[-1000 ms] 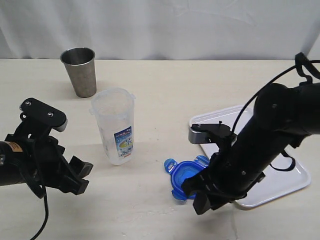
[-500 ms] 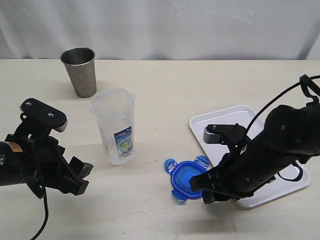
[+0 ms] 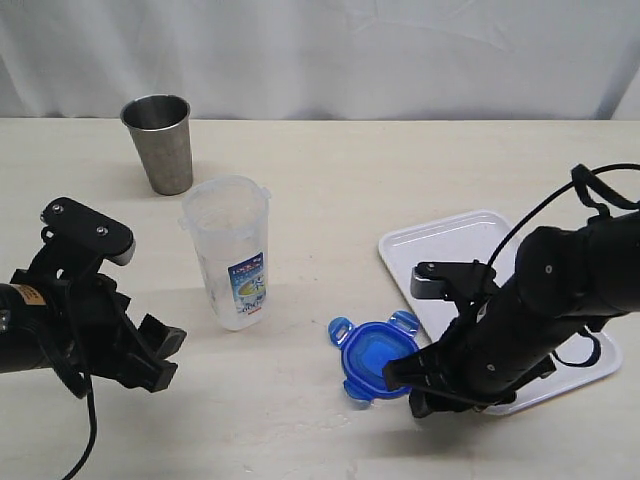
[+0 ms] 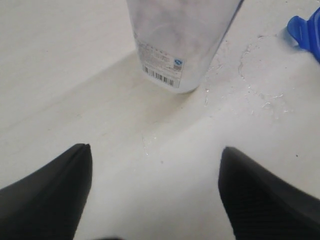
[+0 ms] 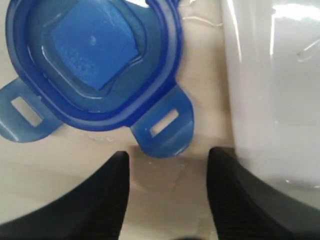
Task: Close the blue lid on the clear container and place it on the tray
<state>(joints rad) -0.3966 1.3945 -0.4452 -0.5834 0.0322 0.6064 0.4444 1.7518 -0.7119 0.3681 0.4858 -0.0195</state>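
exterior view: blue lid [image 3: 372, 357] flat on worktop [image 3: 330, 200] beside tray [image 3: 450, 245].
right fingers [image 5: 105, 200] wide at its flap, left fingers [image 4: 45, 200] wide, both empty.

left gripper [image 3: 160, 356] low, fingers spread, empty; right gripper [image 5: 167, 197] low, fingers spread, empty

Right gripper [image 3: 403, 380] sunk lower, pulled back off blue lid [image 3: 372, 357] toward lid's side facing tray [image 3: 450, 245]. Lid's near corner, covered a second ago, now exposed. Jaws spread wider than before, empty, one lid flap just ahead of gap.
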